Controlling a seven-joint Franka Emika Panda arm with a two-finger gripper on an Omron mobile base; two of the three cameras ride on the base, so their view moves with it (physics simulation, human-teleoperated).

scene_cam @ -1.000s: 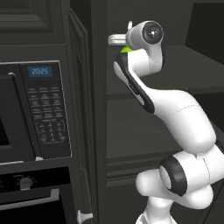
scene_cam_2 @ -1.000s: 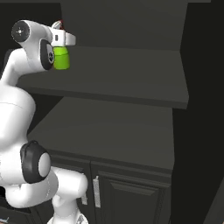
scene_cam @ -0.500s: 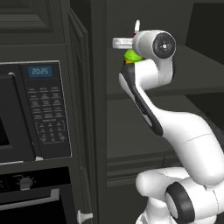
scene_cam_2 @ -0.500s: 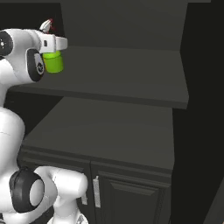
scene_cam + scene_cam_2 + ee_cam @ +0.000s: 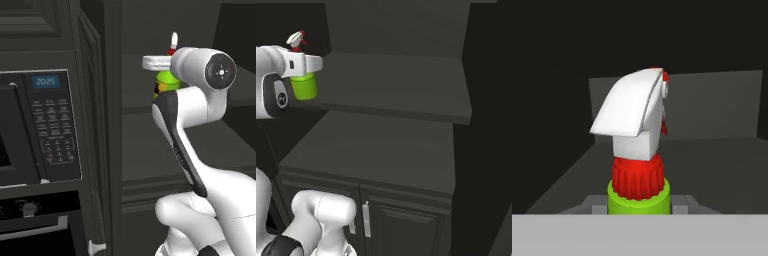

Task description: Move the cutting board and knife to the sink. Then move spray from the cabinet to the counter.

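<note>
The spray (image 5: 304,86), a green bottle with a red neck and white trigger nozzle, hangs upright in the air in front of the upper shelf (image 5: 401,90) of the dark cabinet (image 5: 137,150). My gripper (image 5: 305,74) is shut on its upper body, just under the neck. In the left base view the spray (image 5: 164,83) peeks out behind my white wrist. Seen from the hand, the nozzle and red collar of the spray (image 5: 637,150) rise straight up between my fingertips (image 5: 679,202). The cutting board, knife, sink and counter are out of view.
A black microwave with keypad (image 5: 50,125) sits left of the cabinet, with an oven (image 5: 35,230) below it. A lower dark shelf (image 5: 376,150) lies under the spray, above closed cupboard doors (image 5: 406,225). The cabinet's side wall (image 5: 488,125) stands to the right.
My arm has swung and carried the held spray left and slightly lower in the right base view, away from the shelf. The grip is unchanged.
</note>
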